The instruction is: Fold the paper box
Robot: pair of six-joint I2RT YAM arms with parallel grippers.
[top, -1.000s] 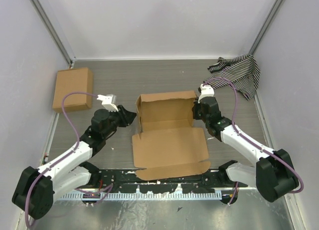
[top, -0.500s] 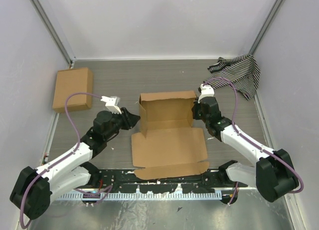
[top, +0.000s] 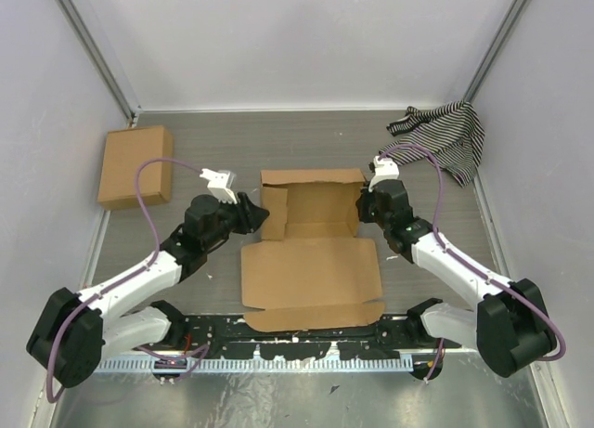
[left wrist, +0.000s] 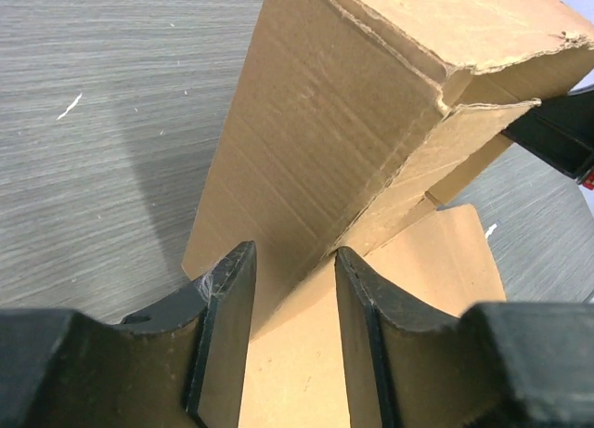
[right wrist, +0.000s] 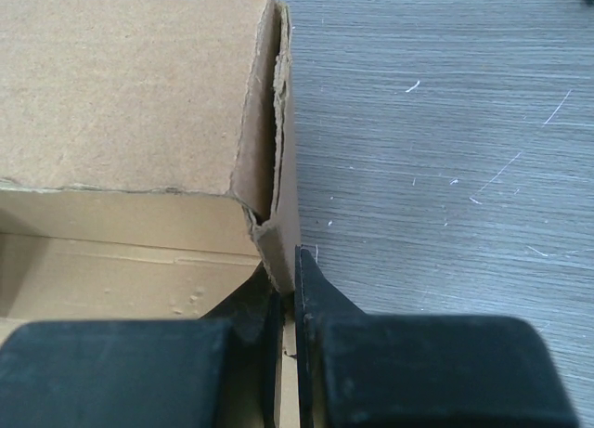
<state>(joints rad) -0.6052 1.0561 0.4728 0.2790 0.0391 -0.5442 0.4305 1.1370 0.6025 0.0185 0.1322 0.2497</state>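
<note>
Box (top: 311, 261) at the middle of the worktop (top: 213, 149), toward the front edge, tray half raised, lid panel flat toward me. My right jaws are clenched on its right wall (right wrist: 278, 196). My left jaws stand released astride the left wall (left wrist: 316, 168), not pinching it. Risk: unheld, that wall may spring outward, or a crooked push may crease it and drag the box against my right grip.
</note>
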